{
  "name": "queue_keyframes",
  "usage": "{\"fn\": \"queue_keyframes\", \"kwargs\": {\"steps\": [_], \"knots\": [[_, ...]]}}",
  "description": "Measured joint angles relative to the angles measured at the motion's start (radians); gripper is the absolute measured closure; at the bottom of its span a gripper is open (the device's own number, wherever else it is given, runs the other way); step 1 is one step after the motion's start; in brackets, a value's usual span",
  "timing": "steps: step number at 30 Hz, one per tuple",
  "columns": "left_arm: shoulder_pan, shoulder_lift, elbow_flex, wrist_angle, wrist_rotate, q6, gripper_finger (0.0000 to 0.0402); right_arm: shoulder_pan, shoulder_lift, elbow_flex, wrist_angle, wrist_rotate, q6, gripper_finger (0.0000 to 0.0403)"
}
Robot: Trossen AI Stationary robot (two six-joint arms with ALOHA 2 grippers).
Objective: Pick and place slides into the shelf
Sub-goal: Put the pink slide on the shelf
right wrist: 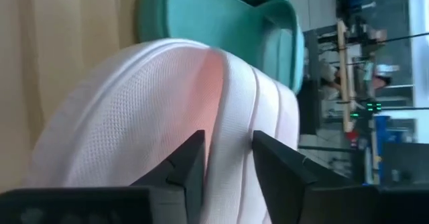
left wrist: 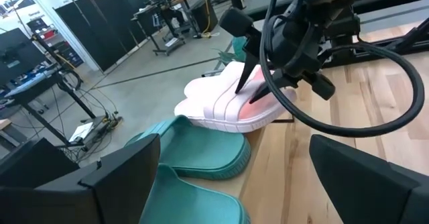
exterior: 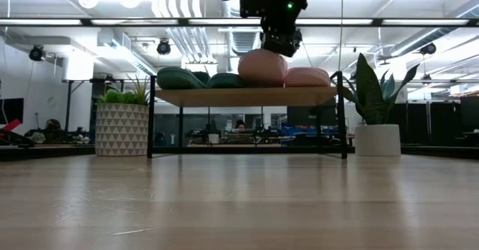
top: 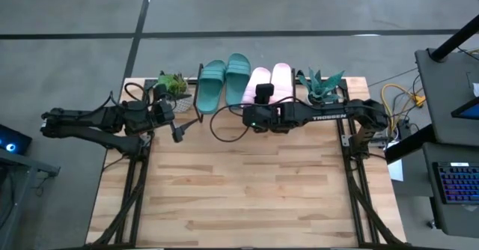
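Note:
Four slides lie side by side on the shelf (exterior: 247, 96) at the table's far edge: two teal slides (top: 212, 85) (top: 238, 74) and two pink ones. My right gripper (top: 262, 94) stands over the left pink slide (top: 254, 78), shut on its strap. The other pink slide (top: 282, 81) lies just to its right. In the low view the held pink slide (exterior: 262, 66) rises higher than its neighbour (exterior: 307, 76). My left gripper (top: 178, 130) hangs open above the table, left of the shelf, touching nothing. My right gripper (right wrist: 228, 140) has the ribbed strap (right wrist: 228, 117) of the left pink slide pinched between its two fingers. The fingers (left wrist: 247, 73) come from above, slanting down, and lie along the ribs. The slide's underside rests on the shelf's plank; whether it is tilted I cannot tell.
A potted plant (top: 174, 84) stands left of the shelf and a spiky one (top: 322, 85) to its right. The wide wooden tabletop (top: 247, 190) stretches toward the near edge. Cables loop around both arms. The room's desks and equipment lie beyond the table.

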Motion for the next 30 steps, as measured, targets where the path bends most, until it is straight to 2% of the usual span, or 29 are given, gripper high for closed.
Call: {"fn": "queue_keyframes", "kwargs": {"steps": [10,18,27,30], "knots": [[0.000,0.012,0.000,-0.012,-0.001,-0.002,0.0036,0.010,0.000,0.000,-0.084,0.011,-0.030,0.0388],[0.000,0.023,0.000,-0.016,-0.001,-0.004,0.0036,0.011,0.000,0.001,-0.169,-0.018,-0.040,0.0390],[0.000,0.026,0.000,-0.015,-0.001,-0.003,0.0036,0.010,-0.001,0.013,-0.158,-0.049,0.000,0.0390],[0.000,0.027,0.000,-0.017,-0.001,-0.002,0.0036,0.010,-0.001,0.034,-0.163,-0.049,0.006,0.0378]]}}
